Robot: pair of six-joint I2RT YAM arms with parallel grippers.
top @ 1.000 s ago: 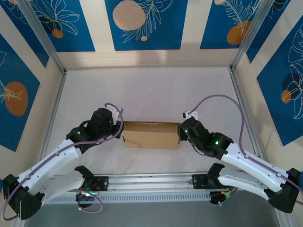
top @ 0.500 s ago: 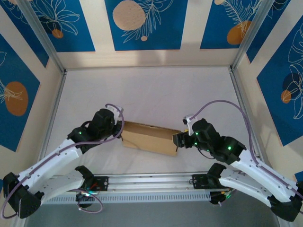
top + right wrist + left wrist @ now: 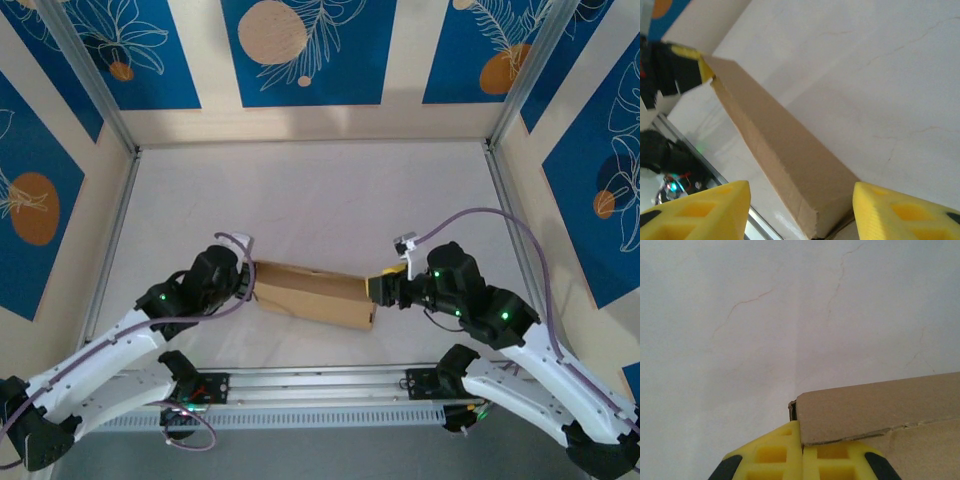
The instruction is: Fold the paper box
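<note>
The paper box (image 3: 312, 293) is a closed, shallow brown cardboard block lying slanted on the white table, its right end nearer the arms. My left gripper (image 3: 250, 284) is at its left end. In the left wrist view the yellow fingers (image 3: 775, 455) are pressed together, and my left gripper (image 3: 801, 440) is shut on the edge of the paper box (image 3: 880, 405). My right gripper (image 3: 381, 290) is at the right end, open. In the right wrist view its fingers (image 3: 700, 207) stand wide on either side of the paper box (image 3: 785, 150) corner without touching it, with my right gripper (image 3: 800, 220) centred on that corner.
The white table (image 3: 320, 195) stretches behind the box to the back wall. Aluminium posts (image 3: 110, 110) and side rails frame it on both sides. A metal rail (image 3: 320, 385) with the arm bases runs along the near edge.
The right gripper opened and rose a little at the box's right end. The box's right end swung toward the near edge. The left gripper stayed shut and shifted slightly nearer.
</note>
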